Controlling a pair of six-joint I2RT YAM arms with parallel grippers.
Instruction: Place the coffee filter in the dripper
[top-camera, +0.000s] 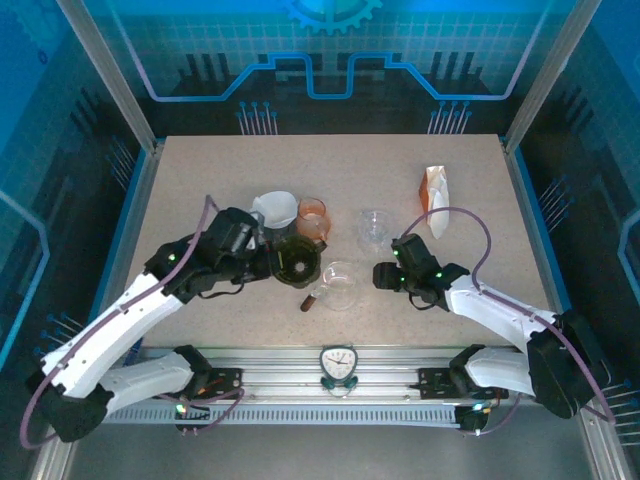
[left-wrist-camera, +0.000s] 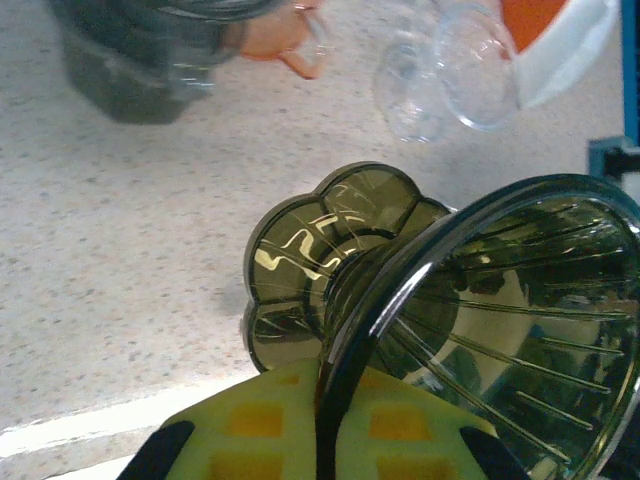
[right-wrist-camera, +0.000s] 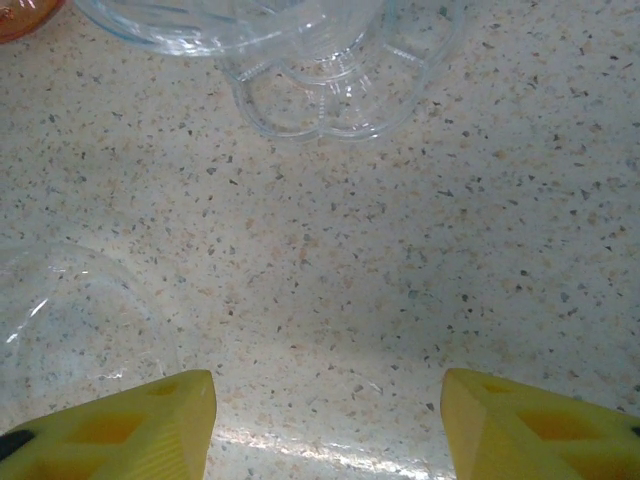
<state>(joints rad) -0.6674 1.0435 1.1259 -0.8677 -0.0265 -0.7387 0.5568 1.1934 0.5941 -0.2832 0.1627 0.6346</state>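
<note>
A dark smoky dripper (top-camera: 297, 260) is held upright in the air left of the table's middle. My left gripper (top-camera: 268, 263) is shut on its rim, and the left wrist view shows the rim of the dripper (left-wrist-camera: 470, 300) pinched between the yellow pads (left-wrist-camera: 240, 430) of that gripper (left-wrist-camera: 325, 400). A white cone that looks like the coffee filter (top-camera: 276, 208) sits just behind it. My right gripper (top-camera: 384, 275) hovers low over bare table, open and holding nothing (right-wrist-camera: 328, 410).
An orange dripper (top-camera: 313, 217) and a clear dripper (top-camera: 375, 227) stand behind the middle. A clear glass vessel with a brown handle (top-camera: 338, 286) sits between the grippers. An orange-and-white packet (top-camera: 433, 196) lies at the back right. The clear dripper's base (right-wrist-camera: 330, 90) is ahead of the right fingers.
</note>
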